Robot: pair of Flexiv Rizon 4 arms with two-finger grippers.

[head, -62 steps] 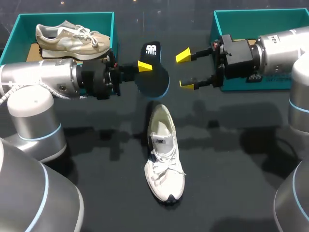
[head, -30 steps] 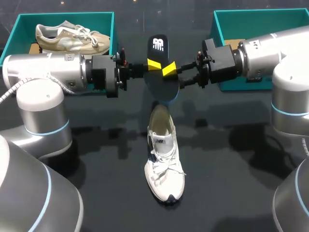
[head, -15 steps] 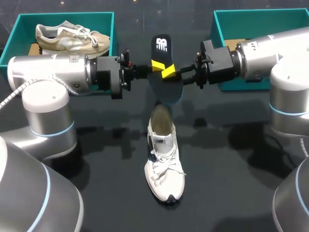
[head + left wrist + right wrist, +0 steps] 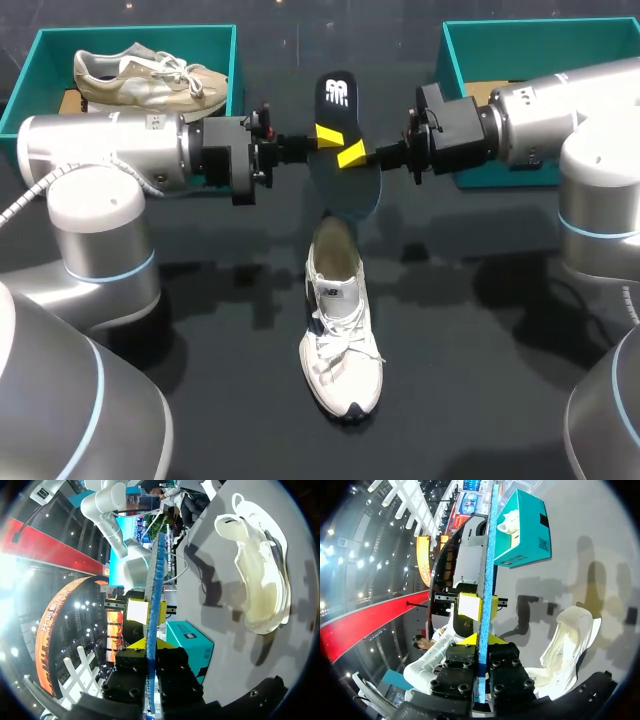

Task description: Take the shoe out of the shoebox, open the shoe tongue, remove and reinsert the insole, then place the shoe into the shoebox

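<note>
Mid-air handover of the thin black foam insole with a blue edge (image 4: 345, 185). Clamped twice over now: left claw (image 4: 326, 136) closed on it, right claw (image 4: 352, 155) closed on it too, yellow tips almost meeting across the sheet. Borne out in both wrist views: insole edge-on, pinched between each claw's own fingers, the other claw's yellow tip just ahead.

Two seconds back, a different picture: right claw spread wide and well apart from the insole, the sheet held by the left claw alone. Since then brought in from the side, closed onto the sheet just beside the left claw's tips, and hardly shifted in the last half second. Insole meanwhile carried a little toward the right claw and tipped flatter.

Under both claws: the white lace-up sneaker (image 4: 338, 320) on the dark table (image 4: 480, 400), heel end nearest the claws, mouth open, touched by neither. Behind the right claw's wrist, the teal cardboard shoebox (image 4: 452, 55).

Meaning for the task, as a judgement: removal done, reinsertion pending. Probably a regrip, passing the insole across before feeding it down into the shoe mouth. Some risk of bending or tugging the sheet with both claws gripping; release by one needed first.
</note>
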